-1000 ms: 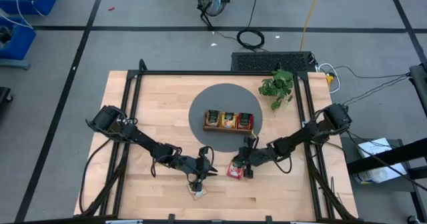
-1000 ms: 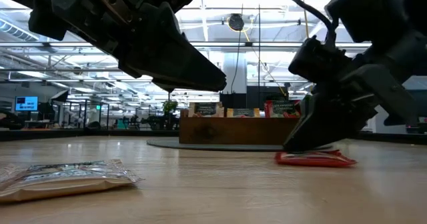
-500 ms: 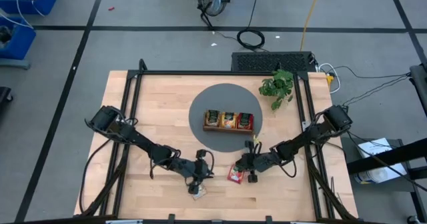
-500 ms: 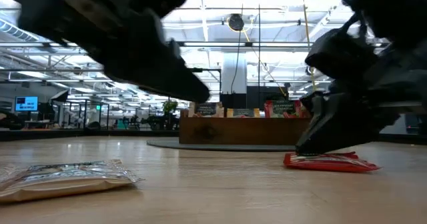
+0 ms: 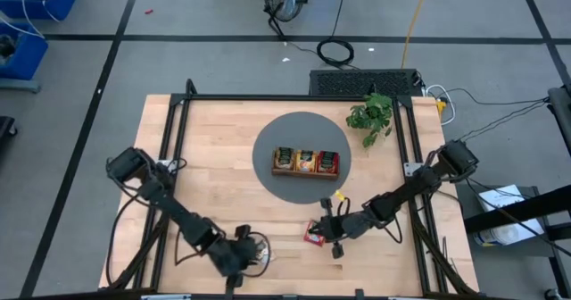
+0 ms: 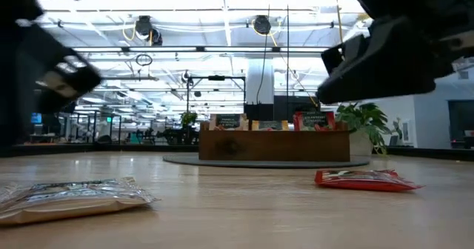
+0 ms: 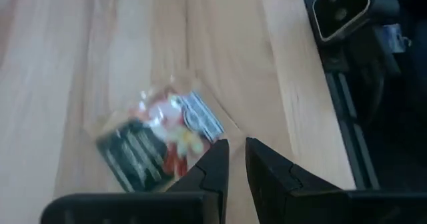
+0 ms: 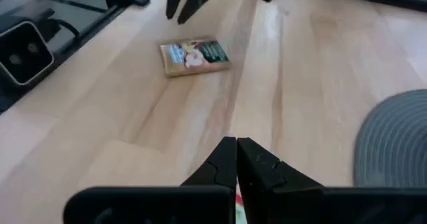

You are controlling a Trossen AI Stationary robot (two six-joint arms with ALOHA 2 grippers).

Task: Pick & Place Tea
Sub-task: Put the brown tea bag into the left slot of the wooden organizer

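A cream-white tea sachet point(image 6: 74, 196) with a dark green top lies flat on the wood near the table's front edge, also in the left wrist view point(image 7: 159, 143) and the right wrist view point(image 8: 195, 56). A red tea sachet point(image 6: 366, 179) lies flat to its right point(image 5: 313, 236). My left gripper point(image 7: 237, 152) hovers just beside the cream sachet with a narrow gap between its fingers and nothing in it. My right gripper point(image 8: 235, 145) is shut, raised above the red sachet point(image 5: 334, 243). The wooden tray point(image 5: 306, 173) stands farther back.
The three-compartment tray point(image 6: 274, 147) holds several sachets and stands on a round grey mat point(image 5: 277, 139). A small green plant point(image 5: 370, 117) is at the far right. A black frame rail point(image 7: 347, 97) runs along the table's edges. Bare wood lies between the two loose sachets.
My left arm has swung toward the table's near left corner, carrying its gripper close to the cream sachet, which stays flat. My right gripper slid the red sachet a little toward the near edge, then rose clear of it, staying shut.
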